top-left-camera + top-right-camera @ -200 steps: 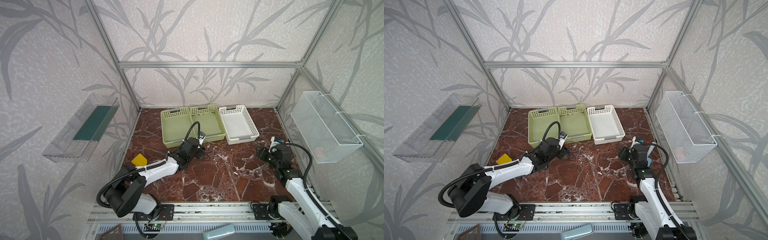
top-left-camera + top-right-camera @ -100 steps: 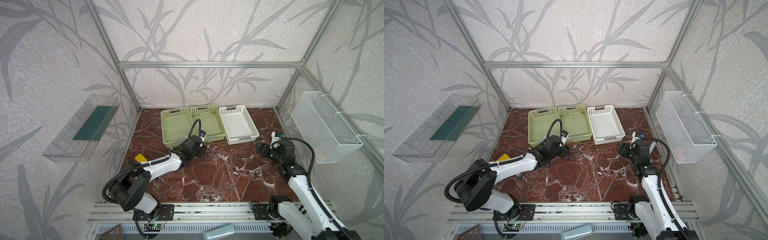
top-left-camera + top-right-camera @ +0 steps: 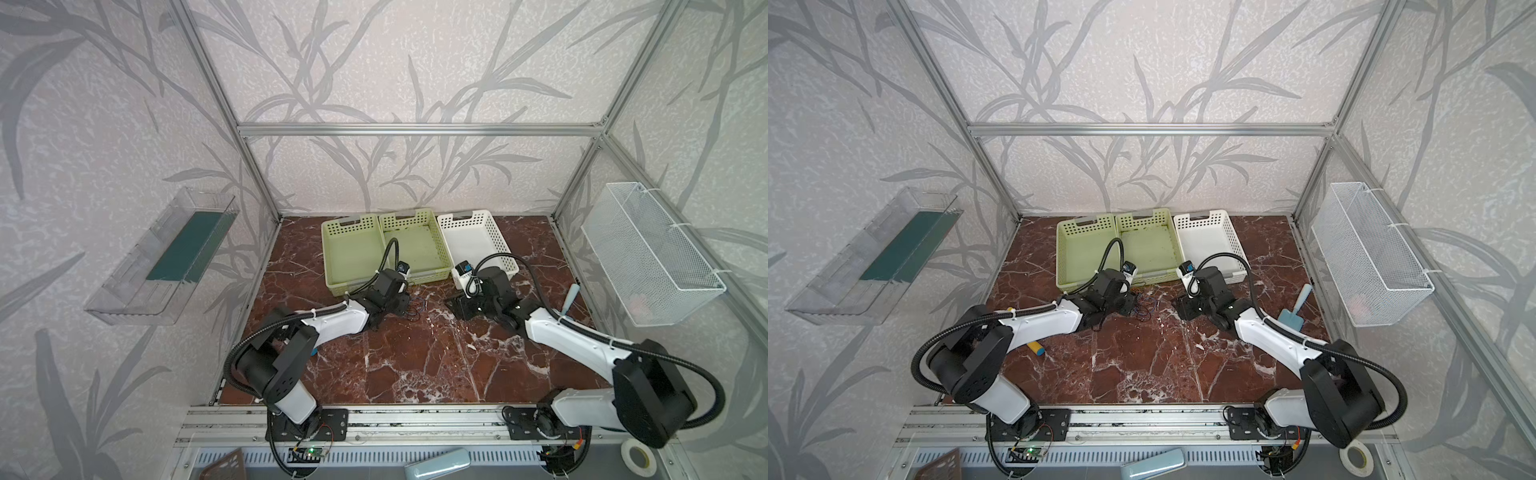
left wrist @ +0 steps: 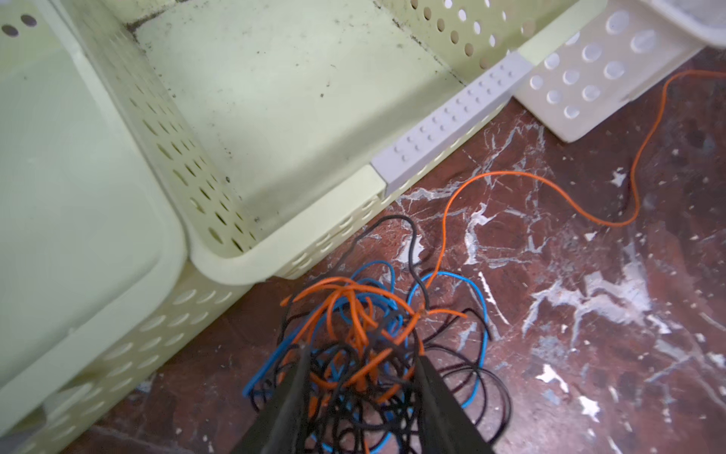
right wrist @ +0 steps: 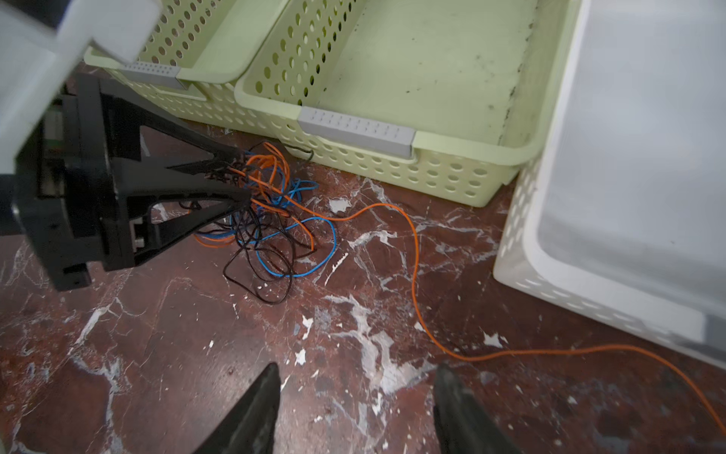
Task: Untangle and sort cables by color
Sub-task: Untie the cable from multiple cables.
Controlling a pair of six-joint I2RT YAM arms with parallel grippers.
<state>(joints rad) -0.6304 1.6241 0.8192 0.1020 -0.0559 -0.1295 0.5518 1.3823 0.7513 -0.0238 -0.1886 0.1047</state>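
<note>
The cables (image 4: 353, 314) are a loose tangle of thin blue, orange and black strands on the marble floor, just in front of the green baskets; they also show as cables (image 5: 271, 220) and cables (image 3: 1144, 309). My left gripper (image 4: 360, 353) straddles the tangle. Its fingers stand apart, with loose strands filling the gap. One long orange strand (image 5: 412, 251) runs out of the heap and passes just beyond a fingertip of my right gripper (image 5: 359, 369). That gripper is open and empty over bare floor, facing the left gripper (image 3: 405, 303).
Two pale green baskets (image 3: 351, 219) (image 3: 409, 216) and a white basket (image 3: 465, 218) stand side by side at the back. A blue scoop (image 3: 1293, 316) lies at the right. A yellow and blue cylinder (image 3: 1036, 347) lies under the left arm. A wire basket (image 3: 648, 257) hangs on the right wall.
My right arm has swung in from the right wall toward the centre. My left gripper has come down onto the tangle and its jaws have narrowed around it.
</note>
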